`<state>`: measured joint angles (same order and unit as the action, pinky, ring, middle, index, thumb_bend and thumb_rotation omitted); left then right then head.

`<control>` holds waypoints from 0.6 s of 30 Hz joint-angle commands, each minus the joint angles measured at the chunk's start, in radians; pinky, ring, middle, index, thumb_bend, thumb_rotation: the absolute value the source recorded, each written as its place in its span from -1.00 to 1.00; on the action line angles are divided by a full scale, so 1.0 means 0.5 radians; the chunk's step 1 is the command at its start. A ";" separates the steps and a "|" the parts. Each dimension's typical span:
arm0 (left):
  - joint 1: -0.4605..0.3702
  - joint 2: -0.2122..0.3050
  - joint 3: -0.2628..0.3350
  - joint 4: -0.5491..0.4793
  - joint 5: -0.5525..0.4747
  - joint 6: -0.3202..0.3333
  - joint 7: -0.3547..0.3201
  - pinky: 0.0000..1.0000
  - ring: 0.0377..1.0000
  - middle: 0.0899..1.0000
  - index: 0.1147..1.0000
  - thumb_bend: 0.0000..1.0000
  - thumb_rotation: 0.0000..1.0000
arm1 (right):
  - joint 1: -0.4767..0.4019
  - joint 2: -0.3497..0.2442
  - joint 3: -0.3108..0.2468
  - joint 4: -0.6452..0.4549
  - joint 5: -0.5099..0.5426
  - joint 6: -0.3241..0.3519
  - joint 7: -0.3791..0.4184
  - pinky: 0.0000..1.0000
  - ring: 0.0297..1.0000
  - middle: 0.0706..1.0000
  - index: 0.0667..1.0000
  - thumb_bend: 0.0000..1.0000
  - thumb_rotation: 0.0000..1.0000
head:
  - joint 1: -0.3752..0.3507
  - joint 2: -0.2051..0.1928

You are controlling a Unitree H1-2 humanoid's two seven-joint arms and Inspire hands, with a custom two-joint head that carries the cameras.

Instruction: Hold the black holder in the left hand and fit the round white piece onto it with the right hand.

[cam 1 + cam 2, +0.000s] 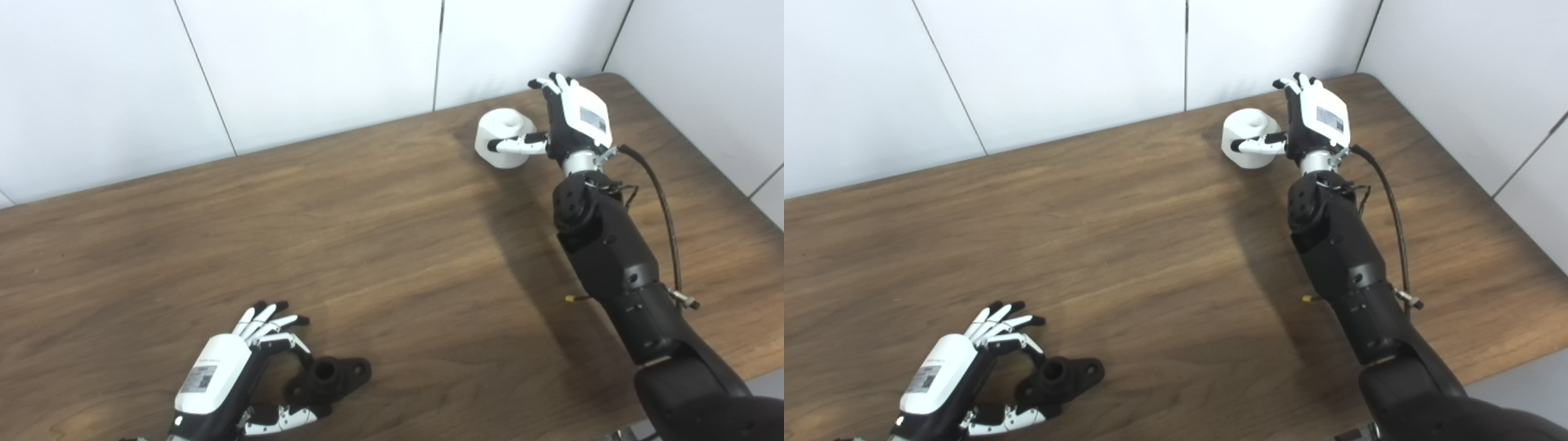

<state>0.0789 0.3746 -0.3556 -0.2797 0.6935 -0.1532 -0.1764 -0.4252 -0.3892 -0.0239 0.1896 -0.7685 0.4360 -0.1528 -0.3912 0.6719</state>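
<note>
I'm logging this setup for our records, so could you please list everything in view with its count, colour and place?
Table: one, brown wood grain, filling most of the view.
Round white piece: one, white with a hole in its top, on the far right of the table.
Black holder: one, black, lying on the near left of the table.
Wall panels: several, white with dark seams, behind the table and along its right side.
Left hand: one, white and black, near left, thumb and index finger closed on the holder, other fingers stretched out.
Right hand: one, white and black, far right, open, thumb in front of the white piece, fingers raised.
</note>
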 commanded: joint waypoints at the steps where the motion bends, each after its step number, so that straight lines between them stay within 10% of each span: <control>1: 0.044 0.064 -0.004 0.042 0.037 0.010 -0.080 1.00 0.89 0.63 -0.16 0.03 -0.89 | -0.089 -0.063 0.002 -0.035 -0.010 0.013 -0.042 0.82 0.97 0.89 0.56 0.60 -0.15 | -0.001 0.002; 18: 0.040 0.067 0.000 0.031 0.048 0.013 -0.083 1.00 0.89 0.63 -0.16 0.03 -0.88 | -0.080 -0.079 0.069 -0.046 0.014 0.020 -0.047 0.74 0.94 0.88 0.41 0.61 -0.22 | 0.003 0.016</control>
<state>0.0785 0.3753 -0.3555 -0.2798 0.6938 -0.1563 -0.1769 -0.4251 -0.3938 0.0126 0.1895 -0.7502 0.4527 -0.1528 -0.3896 0.6796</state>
